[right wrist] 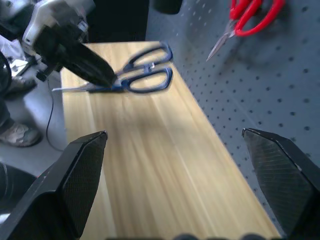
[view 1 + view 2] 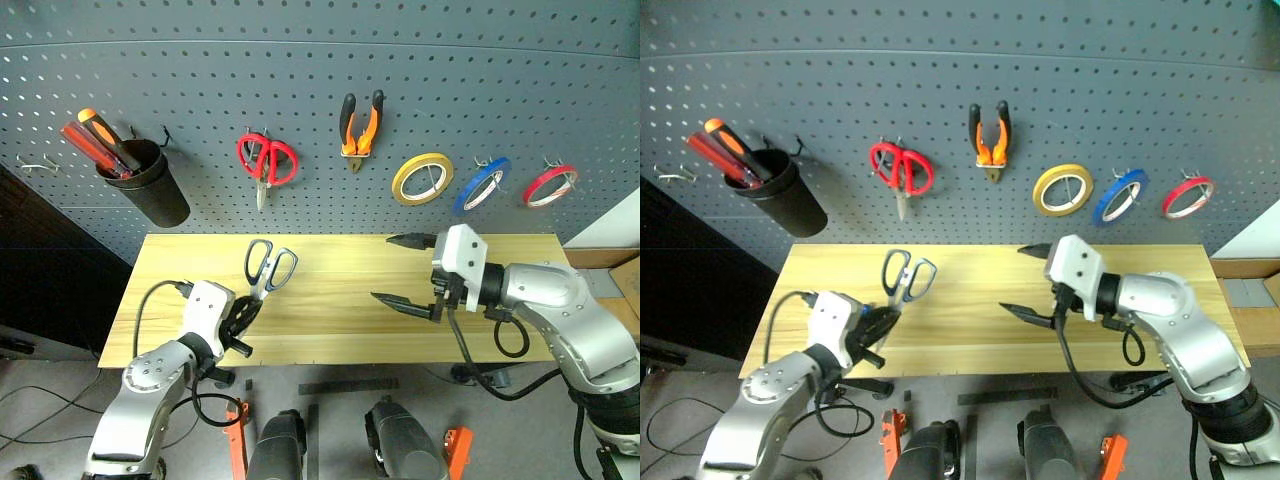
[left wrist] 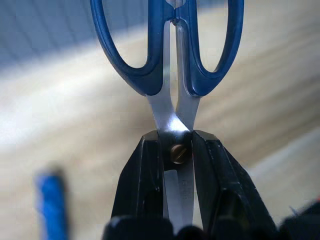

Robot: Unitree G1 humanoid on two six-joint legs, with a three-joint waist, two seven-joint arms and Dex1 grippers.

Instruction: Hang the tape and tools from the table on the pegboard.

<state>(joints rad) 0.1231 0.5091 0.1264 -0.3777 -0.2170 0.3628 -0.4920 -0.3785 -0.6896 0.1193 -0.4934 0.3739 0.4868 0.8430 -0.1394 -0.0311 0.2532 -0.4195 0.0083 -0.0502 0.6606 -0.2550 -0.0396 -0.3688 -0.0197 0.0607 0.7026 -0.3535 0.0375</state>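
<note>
Now, left tool (image 3: 176,150): clamped on the steel blades at the brass pivot of the dark-handled scissors (image 2: 268,268), raised over the light wooden worktop (image 2: 340,330).
Right tool (image 2: 408,272): spread wide, holding nothing.
Thin red tape ring (image 2: 550,186): hanging on the dark grey pegboard (image 2: 320,90).
Orange-and-black pliers (image 2: 360,130): hanging there too.

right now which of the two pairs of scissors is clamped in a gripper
The dark-handled steel scissors over the wooden table: the left gripper is shut on their blades at the pivot. The red-handled scissors hang untouched on the grey pegboard.
</note>
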